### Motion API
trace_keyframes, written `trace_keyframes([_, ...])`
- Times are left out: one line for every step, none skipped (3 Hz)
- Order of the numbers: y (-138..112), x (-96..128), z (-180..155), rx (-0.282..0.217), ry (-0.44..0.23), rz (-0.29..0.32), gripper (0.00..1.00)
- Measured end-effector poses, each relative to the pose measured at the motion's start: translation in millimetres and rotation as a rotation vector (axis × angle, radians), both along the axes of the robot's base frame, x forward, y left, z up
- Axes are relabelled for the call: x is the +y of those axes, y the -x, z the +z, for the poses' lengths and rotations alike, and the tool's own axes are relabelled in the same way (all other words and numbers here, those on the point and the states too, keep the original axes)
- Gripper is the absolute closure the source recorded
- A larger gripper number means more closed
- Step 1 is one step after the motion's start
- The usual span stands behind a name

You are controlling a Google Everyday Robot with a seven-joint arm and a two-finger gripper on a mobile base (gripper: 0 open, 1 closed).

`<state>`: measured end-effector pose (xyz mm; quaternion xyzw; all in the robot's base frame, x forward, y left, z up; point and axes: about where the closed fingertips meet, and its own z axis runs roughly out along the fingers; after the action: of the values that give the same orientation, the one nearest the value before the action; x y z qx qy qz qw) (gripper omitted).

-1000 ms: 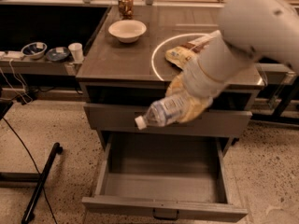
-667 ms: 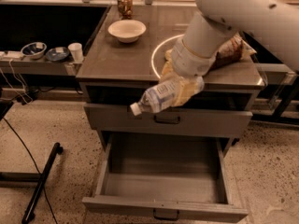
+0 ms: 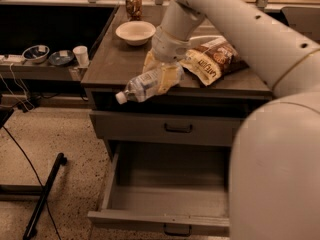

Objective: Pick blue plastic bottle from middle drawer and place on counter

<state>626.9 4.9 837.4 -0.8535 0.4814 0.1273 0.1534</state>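
Presently, the gripper [image 3: 162, 78] is closed around the body of the bottle [image 3: 142, 87], with its yellowish fingers [image 3: 170, 76] pressed on the end away from the cap. The bottle hangs tilted, white cap lowest and pointing left, level with the front edge of the counter [image 3: 112, 59] and above the shut upper drawer [image 3: 165, 129]. The hold suits a carry onto bare counter surface, short of the bowl [image 3: 135, 32] and the snack bag [image 3: 212, 59]. The middle drawer [image 3: 165, 199] stands pulled out. Its visible part holds nothing, and the arm hides its right side. The bowl looks empty.
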Motion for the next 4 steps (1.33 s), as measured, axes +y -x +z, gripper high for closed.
trace_keyframes([-19,4,23,-0.062,-0.044,-0.022,1.00])
trace_keyframes([-19,4,23,-0.062,-0.044,-0.022,1.00])
trace_keyframes([-38,17,31,-0.073,-0.037,-0.016,1.00])
trace_keyframes([-75,38,35,-0.100,-0.038,-0.040,1.00])
